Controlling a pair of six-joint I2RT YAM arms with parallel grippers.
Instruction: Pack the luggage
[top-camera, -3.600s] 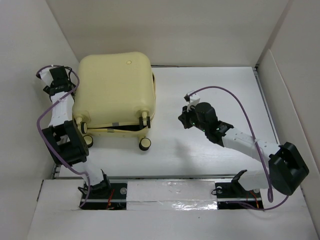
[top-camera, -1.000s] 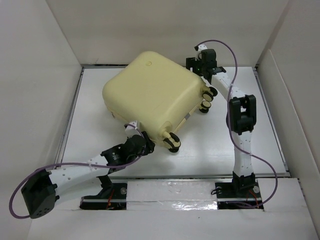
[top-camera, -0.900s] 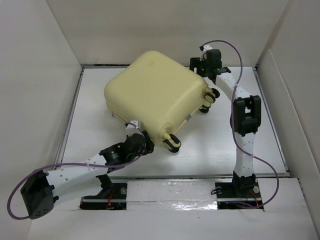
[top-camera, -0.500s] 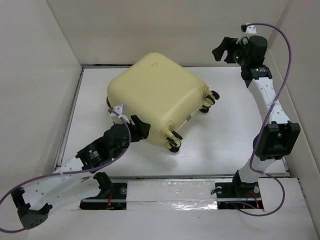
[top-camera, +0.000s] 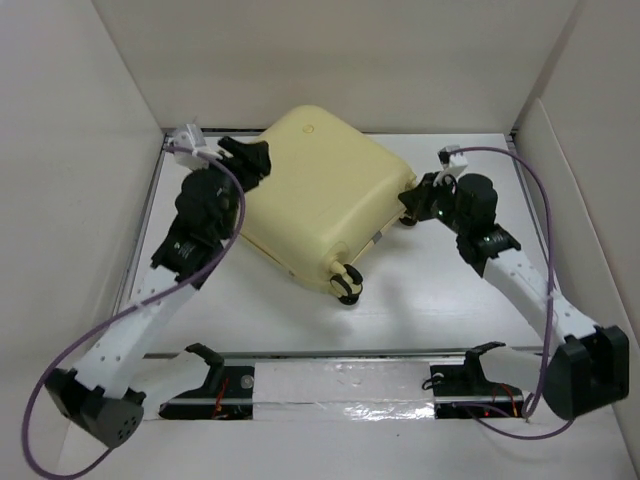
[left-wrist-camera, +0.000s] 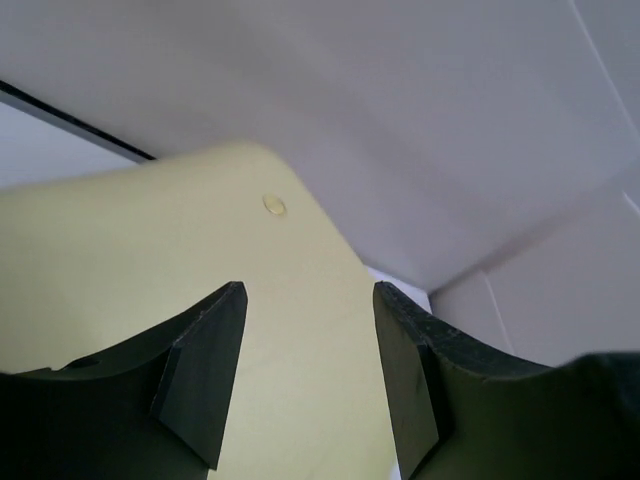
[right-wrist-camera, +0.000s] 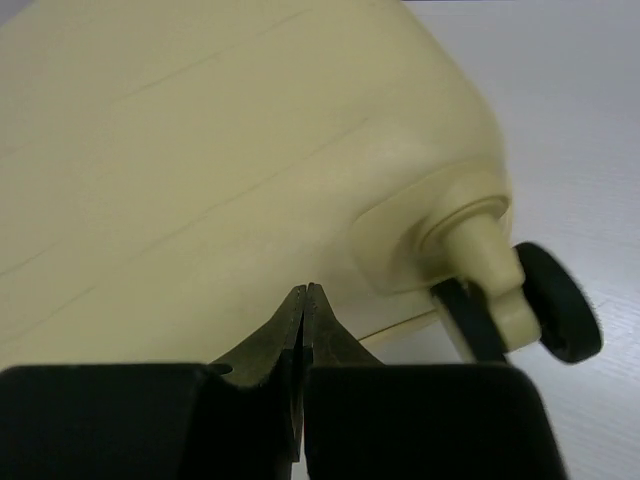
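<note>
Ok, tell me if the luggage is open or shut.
Shut: the luggage lies flat, its shells closed together, no lining showing.

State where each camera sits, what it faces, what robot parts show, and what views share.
Top external: above, behind the bases, looking down on luggage and both arms.
Left wrist: on its arm, facing across luggage top to the wall; open left gripper shows.
Right wrist: on its arm, facing luggage side and wheel; shut right gripper shows.
Shared: all show the luggage.
</note>
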